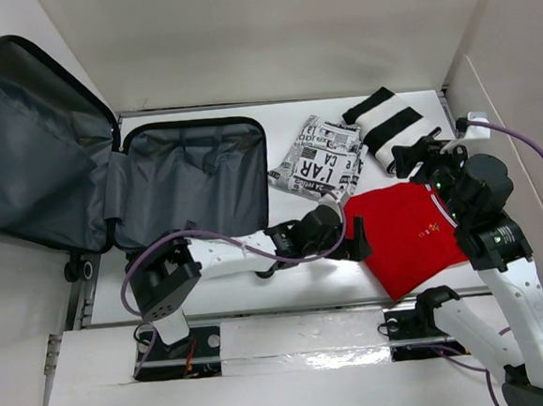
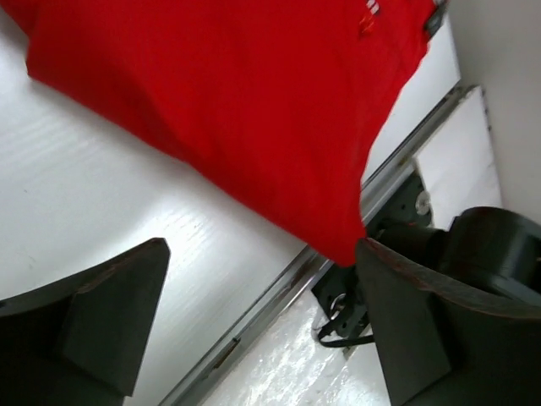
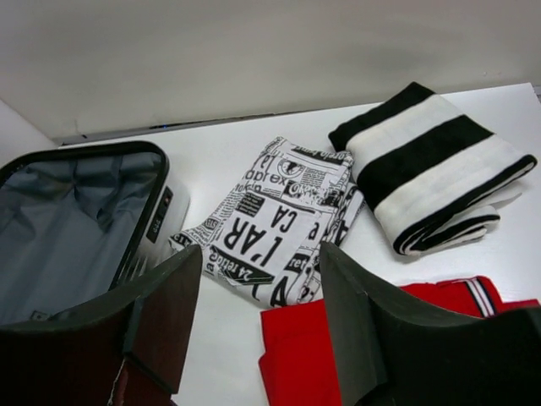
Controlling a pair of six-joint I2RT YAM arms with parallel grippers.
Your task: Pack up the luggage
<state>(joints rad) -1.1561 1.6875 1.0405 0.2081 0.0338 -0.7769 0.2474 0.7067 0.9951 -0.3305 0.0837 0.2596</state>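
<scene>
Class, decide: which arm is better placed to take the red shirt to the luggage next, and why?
Probably left: the left end effector, open, sits at the red shirt's edge nearest the luggage; the right end effector is over the shirt's far edge.

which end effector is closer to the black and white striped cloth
Right. The right end effector hangs just on the near side of the striped cloth; the left end effector is farther off, by the left edge of the red shirt.

right arm [image 1: 492, 234] hides part of the red shirt [image 1: 401, 240].
</scene>
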